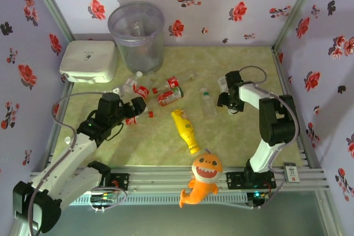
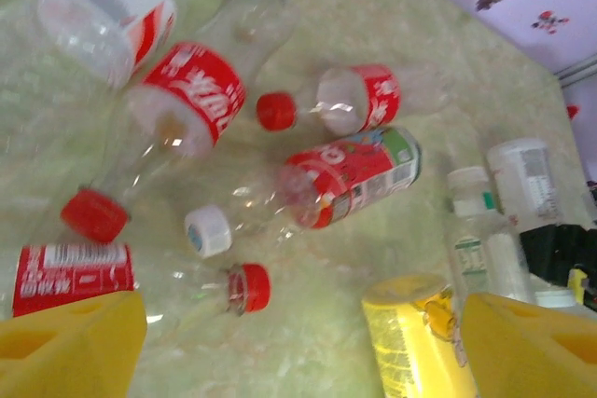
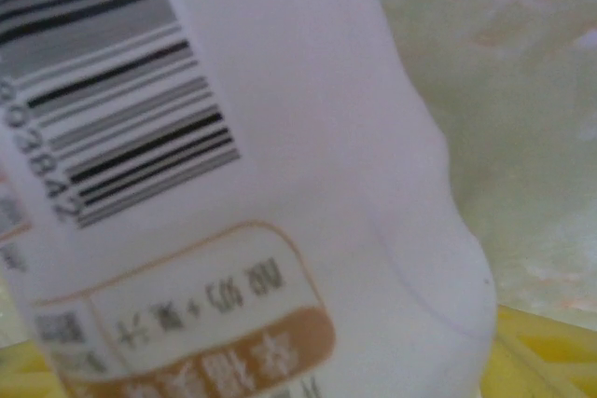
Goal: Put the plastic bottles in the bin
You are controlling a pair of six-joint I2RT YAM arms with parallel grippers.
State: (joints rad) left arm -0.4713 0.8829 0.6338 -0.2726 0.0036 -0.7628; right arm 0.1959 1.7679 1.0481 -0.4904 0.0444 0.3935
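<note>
The translucent grey bin [image 1: 124,53] stands at the back of the table. Something pale shows inside it, too dim through the wall to name.

The plastic bottles lie on their sides in front of the bin. A cluster of red-labelled ones [image 2: 191,95] is nearest it, a clear white-capped bottle [image 1: 207,103] is off to the bin's front right, and the yellow squeeze bottle [image 1: 185,131] is farthest from it. They look empty, so I judge them light, thin-walled and slick. They are likely to roll away from a nudge and to buckle under a hard pinch. The best hold is probably across the labelled belly, or at the stiffer shoulder below the cap.

The left gripper [image 2: 298,309] hovers over the cluster, in front of the bin. Its yellow fingers [image 2: 70,342] are spread wide with nothing between them.

The right gripper [image 1: 225,102] is well to the bin's front right. A white barcoded bottle [image 3: 280,184] sits right against the camera there. Whether the fingers are clamped on it or just straddling it I cannot tell, because the bottle's ends are cut off and the print is blurred.
</note>
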